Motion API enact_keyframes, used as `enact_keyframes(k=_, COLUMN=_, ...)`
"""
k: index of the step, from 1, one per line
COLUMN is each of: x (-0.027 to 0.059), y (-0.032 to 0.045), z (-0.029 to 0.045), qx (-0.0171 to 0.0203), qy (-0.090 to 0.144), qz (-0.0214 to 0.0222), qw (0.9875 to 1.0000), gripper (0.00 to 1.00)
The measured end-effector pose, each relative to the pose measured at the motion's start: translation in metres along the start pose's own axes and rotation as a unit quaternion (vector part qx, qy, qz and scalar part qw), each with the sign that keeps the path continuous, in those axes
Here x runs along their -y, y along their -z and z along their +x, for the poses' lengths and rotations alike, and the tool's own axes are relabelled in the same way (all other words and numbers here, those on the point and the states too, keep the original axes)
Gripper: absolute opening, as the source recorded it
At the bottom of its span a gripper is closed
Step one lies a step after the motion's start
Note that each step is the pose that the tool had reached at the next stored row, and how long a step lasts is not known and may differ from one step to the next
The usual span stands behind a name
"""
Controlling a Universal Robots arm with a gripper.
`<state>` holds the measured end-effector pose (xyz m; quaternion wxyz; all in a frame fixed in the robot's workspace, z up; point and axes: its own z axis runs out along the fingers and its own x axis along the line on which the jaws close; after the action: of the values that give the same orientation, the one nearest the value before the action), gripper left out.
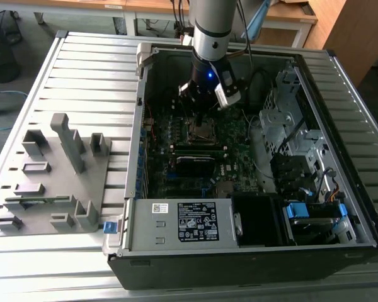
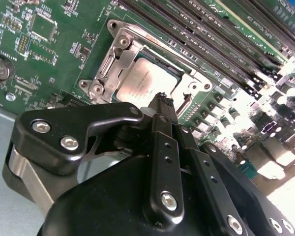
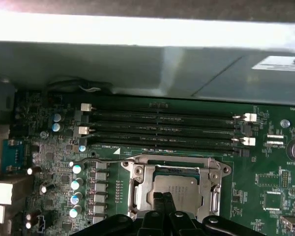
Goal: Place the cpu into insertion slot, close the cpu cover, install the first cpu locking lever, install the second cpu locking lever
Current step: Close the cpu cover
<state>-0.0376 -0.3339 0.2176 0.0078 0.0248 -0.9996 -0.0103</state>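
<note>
Just beneath the pressed-together, empty black fingers [image 2: 162,142] sits the small square silver-grey cpu [image 2: 148,86].
Around the chip, directly under them, the thin silvery metal cpu cover frame [image 2: 113,58] lies flat, so the lever steps look to be in hand. A thin wire locking lever [image 3: 108,160] runs along the frame to one side of the tips; whether it is latched I cannot tell. Any next move likely calls for a steady push on that wire.

Grey slatted metal table [image 1: 82,69], wooden desks [image 1: 113,5] behind, black wire bin [image 1: 1,56] on grey floor [image 1: 6,94].
</note>
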Motion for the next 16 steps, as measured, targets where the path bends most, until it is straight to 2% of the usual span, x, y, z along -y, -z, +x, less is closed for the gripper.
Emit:
enact_keyframes(k=5, x=0.0000, y=-0.0003, z=0.0000, qx=-0.0007, qy=0.037, qz=0.0005, qw=0.9993, gripper=0.11)
enact_keyframes(k=10, x=0.0000, y=-0.0003, z=0.0001, qx=-0.0007, qy=0.037, qz=0.0005, qw=0.9993, gripper=0.11)
enact_keyframes(k=13, x=0.0000, y=-0.0011, z=0.0001, qx=-0.0002, qy=0.014, qz=0.0001, qw=0.9999, gripper=0.11)
enact_keyframes(k=16, x=0.0000, y=-0.0023, z=0.0002, qx=0.0003, qy=-0.012, qz=-0.0002, qw=0.9999, gripper=0.11)
